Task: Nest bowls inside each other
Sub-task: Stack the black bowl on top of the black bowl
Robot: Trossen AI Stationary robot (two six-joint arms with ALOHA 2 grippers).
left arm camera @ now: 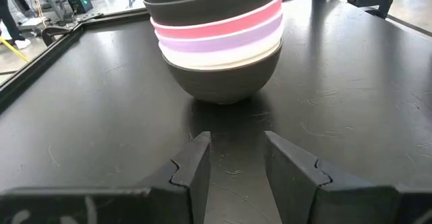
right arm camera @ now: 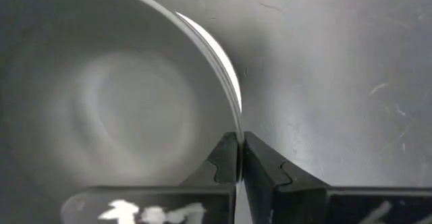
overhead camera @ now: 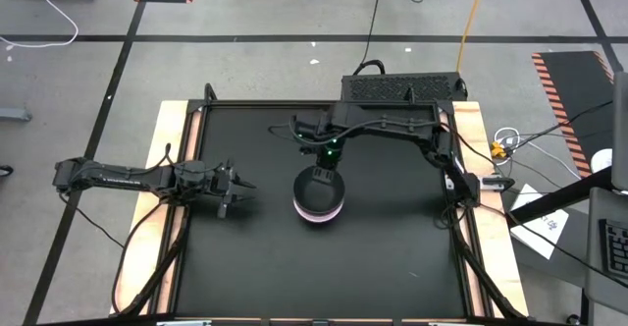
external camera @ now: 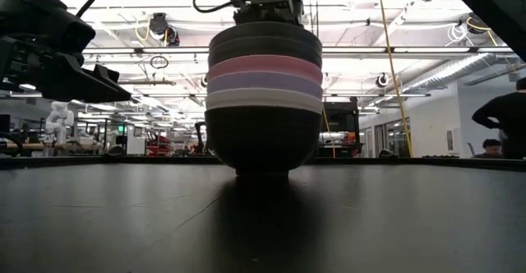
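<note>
The bowls stand as one nested stack [overhead camera: 319,198] at the table's middle, resting on the bottom black bowl's base [external camera: 263,168]. Upward from it show white, lavender and pink rims [left arm camera: 216,38], then black bowls on top. My right gripper [overhead camera: 325,166] is above the stack's far side, shut on the top black bowl [right arm camera: 101,109]. My left gripper [overhead camera: 241,190] is open, low over the table to the stack's left, its fingers [left arm camera: 192,160] pointing at the stack from a short gap away. My right gripper pinches the top black bowl's rim [right arm camera: 237,126] on its far side, one finger inside the bowl and one outside. The fingers come from above, pointing down. The bowl sits upright in the stack, which stands on the table.
The black table top [overhead camera: 392,257] lies open around the stack. A raised frame and wooden side boards [overhead camera: 167,149] border it. A black box [overhead camera: 400,87] sits past the far edge. People show in the room behind [external camera: 501,117].
</note>
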